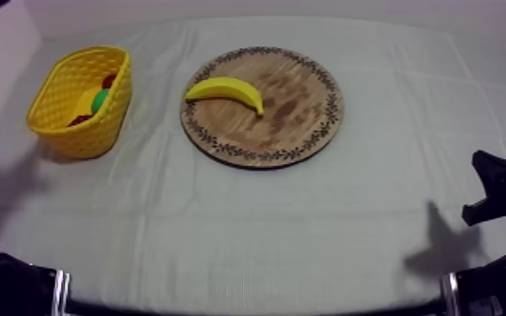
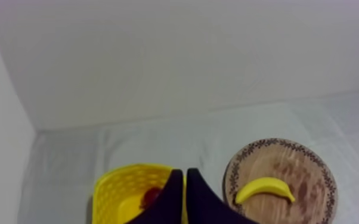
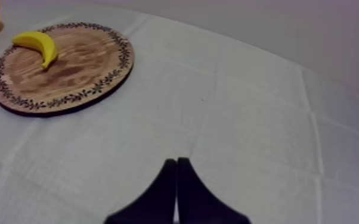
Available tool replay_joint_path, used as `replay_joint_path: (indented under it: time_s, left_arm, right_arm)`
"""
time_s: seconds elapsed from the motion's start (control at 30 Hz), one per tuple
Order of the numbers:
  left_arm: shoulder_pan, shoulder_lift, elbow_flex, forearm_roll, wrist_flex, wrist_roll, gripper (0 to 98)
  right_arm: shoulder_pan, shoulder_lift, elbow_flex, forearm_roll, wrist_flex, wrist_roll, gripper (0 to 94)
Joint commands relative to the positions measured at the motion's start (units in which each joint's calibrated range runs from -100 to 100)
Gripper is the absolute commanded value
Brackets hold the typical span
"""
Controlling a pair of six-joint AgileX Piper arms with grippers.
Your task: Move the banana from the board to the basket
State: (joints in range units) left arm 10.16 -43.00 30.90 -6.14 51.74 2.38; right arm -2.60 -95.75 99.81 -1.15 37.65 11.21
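- Your left gripper [image 2: 185,173] is high in the air, clear of the yellow basket [image 2: 113,190]. Its two fingers are pressed together into a narrow wedge with nothing between them.
- Your right gripper [image 3: 176,161] is just as narrow and empty. It sits over the bare surface [image 3: 247,119], well apart from the wooden board [image 3: 68,77].
- From above, your left arm [image 1: 4,281] sits at the lower left of the frame and your right arm [image 1: 504,189] at the right edge. By my reading, the left one is already moving.
- Look for the banana [image 1: 227,90] left of the frame's centre, lying flat on the board's left half. One end is close to the patterned rim and nothing touches it.
- At the upper left of the frame, the basket stands near the board but apart from it. It already holds a small red fruit [image 2: 152,195] and something green [image 1: 99,101].
- Expect a slip if you close across the banana's curve off-centre. It looks smooth and could squirt out or spin on the wood.
- Come down too low and a fingertip may catch the board and drag it across the cloth.
- If you reach with the left arm, watch the basket. It lies between that arm and the board, looks light, and a brush could tip it.
- Release with care. The banana is long and the basket is partly full, so it may rest across the rim and fall out.
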Motion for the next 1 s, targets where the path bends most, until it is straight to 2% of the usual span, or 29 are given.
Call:
replay_joint_path:
  time_s: [0.0,0.2,0.43,0.73,0.97]
  left_arm:
    - [0.5,8.7,-15.2,0.18,2.0,-1.2,0.0]
    - [2.7,18.4,-25.2,0.33,5.1,-3.9,0.0]
    - [5.8,29.3,-33.8,-0.14,8.6,-5.5,0.0]
    - [10.9,41.7,-39.5,-2.85,12.1,-6.6,0.0]
    - [14.2,49.1,-41.9,-4.38,14.7,-8.8,0.0]
  right_arm:
    - [0.0,0.0,0.0,0.0,0.0,0.0,0.3]
    - [0.0,0.0,0.0,0.0,0.0,0.0,0.3]
    - [0.0,0.0,0.0,0.0,0.0,0.0,0.3]
    - [0.0,0.0,0.0,0.0,0.0,0.0,0.3]
    - [0.0,0.0,0.0,0.0,0.0,0.0,0.3]
